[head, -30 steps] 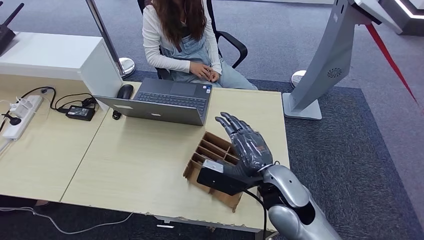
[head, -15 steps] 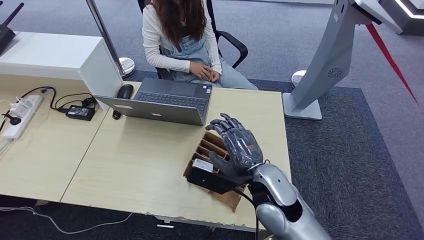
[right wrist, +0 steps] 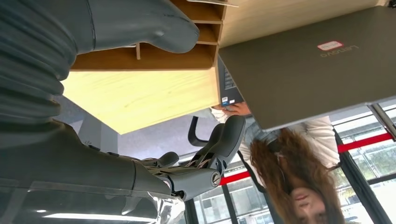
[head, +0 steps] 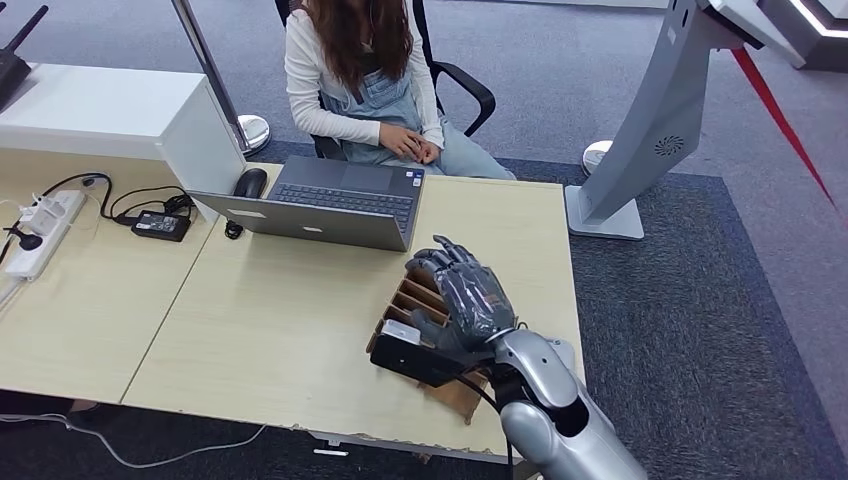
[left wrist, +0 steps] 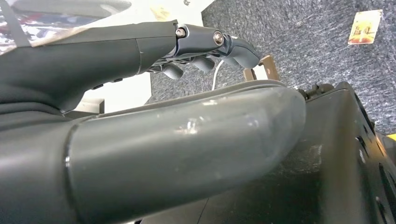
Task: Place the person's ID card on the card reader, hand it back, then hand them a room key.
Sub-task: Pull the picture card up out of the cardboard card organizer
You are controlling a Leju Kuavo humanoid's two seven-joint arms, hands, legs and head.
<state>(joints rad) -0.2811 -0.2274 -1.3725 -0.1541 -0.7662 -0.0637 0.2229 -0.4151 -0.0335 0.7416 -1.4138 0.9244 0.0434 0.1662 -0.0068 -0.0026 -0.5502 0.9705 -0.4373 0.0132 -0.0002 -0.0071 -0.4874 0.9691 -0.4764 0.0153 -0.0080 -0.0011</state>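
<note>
Your right hand (head: 468, 292) has come down and toward the laptop over the last second: it was raised with fingers spread, and now it hangs over the wooden rack (head: 420, 300) with fingers curling in and nothing between them. In the right wrist view the thumb (right wrist: 154, 28) lies across the rack's slots while the darker fingers (right wrist: 224, 140) stay apart from it, so nothing is pinched yet. I read this as the reach for a room key, meaning the ID card steps seem finished, though no ID card is visible. Whether a key sits in the slot under the hand is hidden; I cannot tell.

The laptop (head: 335, 205) is just beyond the rack, and the person (head: 360, 80) sits past it, well apart from the rack, hands folded in their lap.

Your left hand (left wrist: 205, 51) hangs low over the carpet, far from the rack, fingers bent, holding nothing.
</note>
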